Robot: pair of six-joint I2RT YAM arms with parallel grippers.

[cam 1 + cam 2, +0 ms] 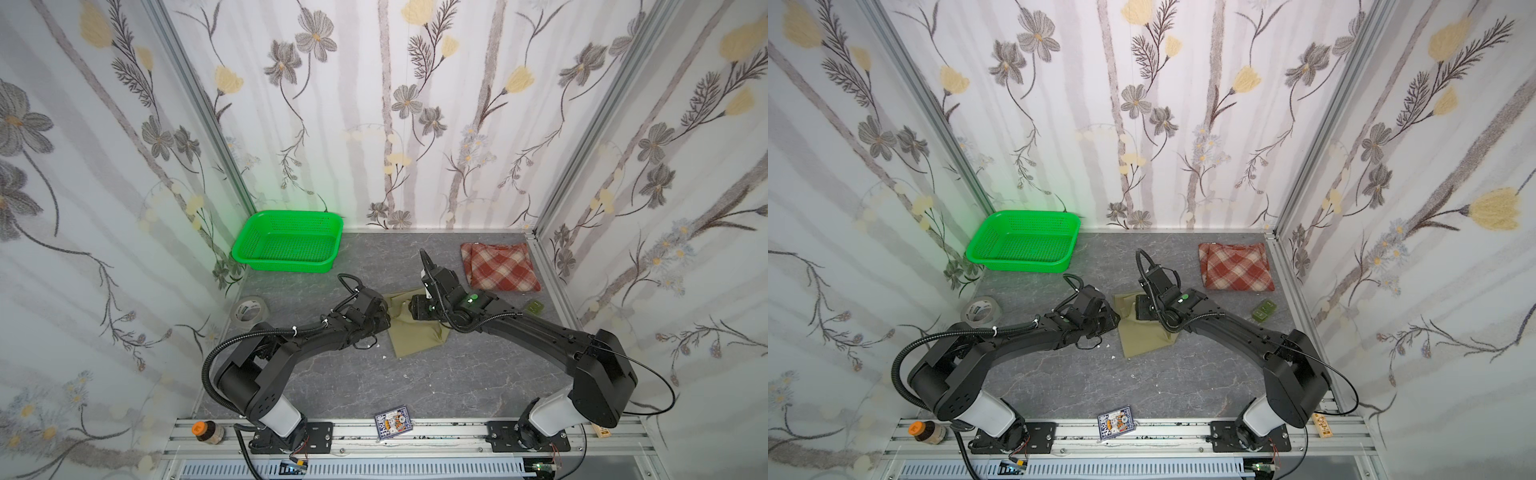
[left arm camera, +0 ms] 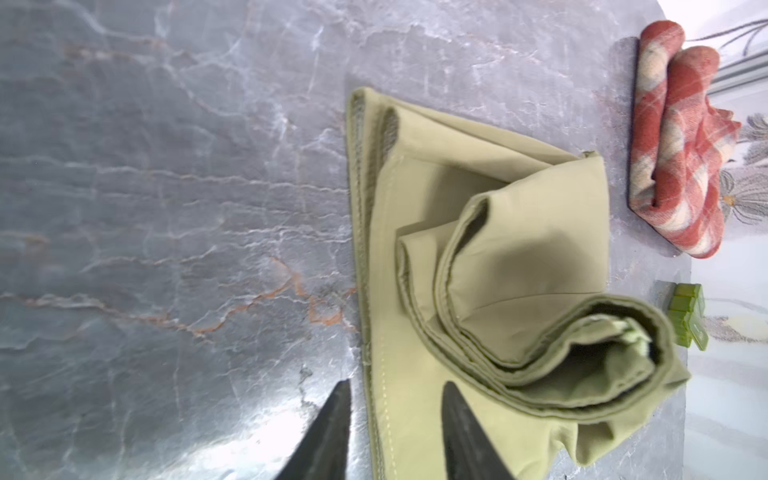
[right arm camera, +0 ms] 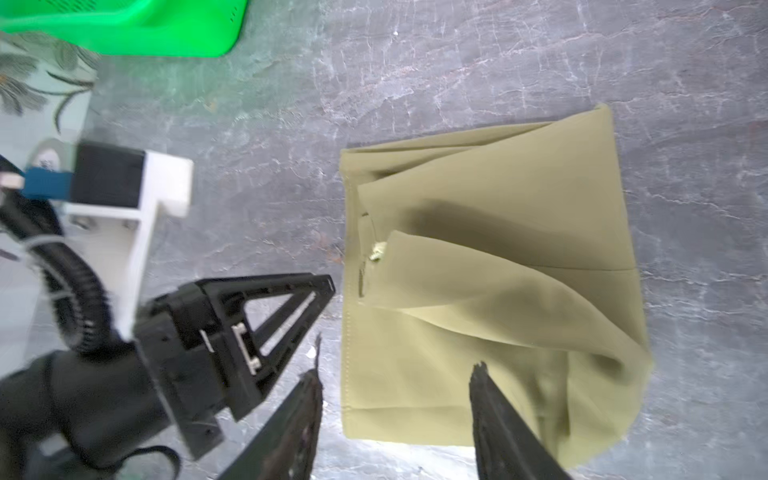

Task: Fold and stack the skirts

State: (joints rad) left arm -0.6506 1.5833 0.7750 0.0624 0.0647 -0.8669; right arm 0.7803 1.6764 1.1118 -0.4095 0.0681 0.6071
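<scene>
Grey marbled tabletop [image 1: 353, 386] holds the khaki skirt [image 1: 415, 328] at centre, loosely folded, its top layer rumpled; the plaid skirt [image 1: 500, 266] lies folded near the back right corner, well apart. My right gripper gapes empty well above the khaki, my left gripper [image 2: 397, 384] gapes empty at the khaki's stitched edge; I'd pinch all layers there together and fold low, flattening the bulge.

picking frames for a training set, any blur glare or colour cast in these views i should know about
Left wrist view: khaki skirt sharp, white glare on the table beside the left hand. Right wrist view: left hand smeared by blur, right hand fingers soft. Both top views: sharp, green basket tints the wall behind it green, corner posts bow.
</scene>
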